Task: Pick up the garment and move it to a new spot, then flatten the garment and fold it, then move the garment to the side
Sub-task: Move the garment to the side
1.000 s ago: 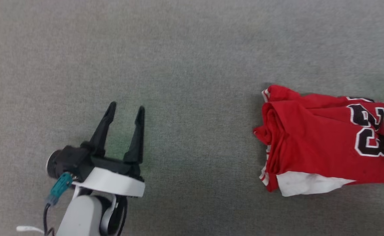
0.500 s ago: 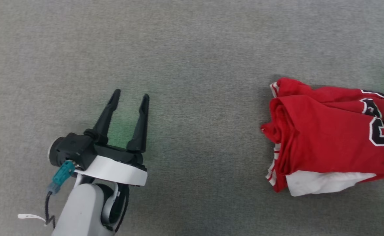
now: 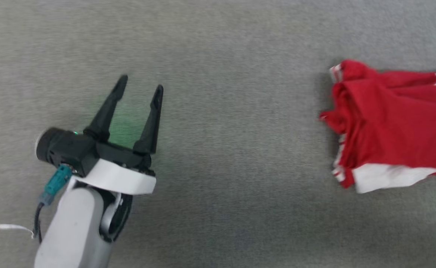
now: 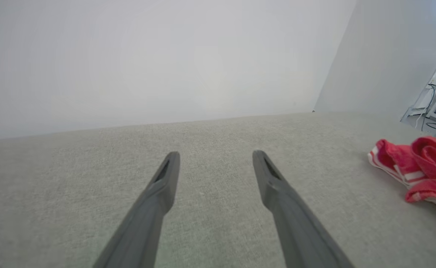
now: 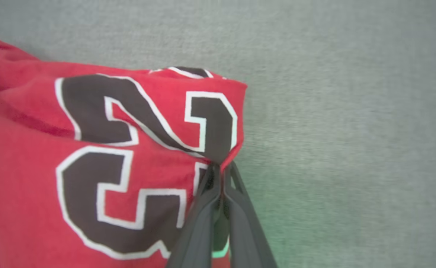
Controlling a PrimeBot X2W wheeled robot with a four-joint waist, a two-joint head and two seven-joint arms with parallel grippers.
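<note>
Left hand (image 3: 141,83) sits at the lower left of the head view, fingers spread wide with nothing between them, over bare grey counter (image 3: 240,156). I can't tell from here whether it touches the surface. In the left wrist view that hand (image 4: 216,154) reads the same: two fingers apart, pointing toward a pale wall (image 4: 166,56).

The shirt (image 3: 389,123) lies at the right edge of the head view, cut off by the frame and well apart from the left hand. It's bunched up, with the red body rolled into a fold along its left side, a white sleeve patch along the bottom and striped trim at the left corners.

In the right wrist view, the right hand (image 5: 221,167) has its fingers pressed together, pinching the shirt (image 5: 35,167) at its right edge, at the end of the black white-outlined number. The cloth puckers at the pinch. There's a green glow on the counter (image 5: 352,111) beside the fingers.

In the left wrist view the shirt (image 4: 422,163) shows at the right edge as red folds with striped trim, resting on the counter (image 4: 221,134).
</note>
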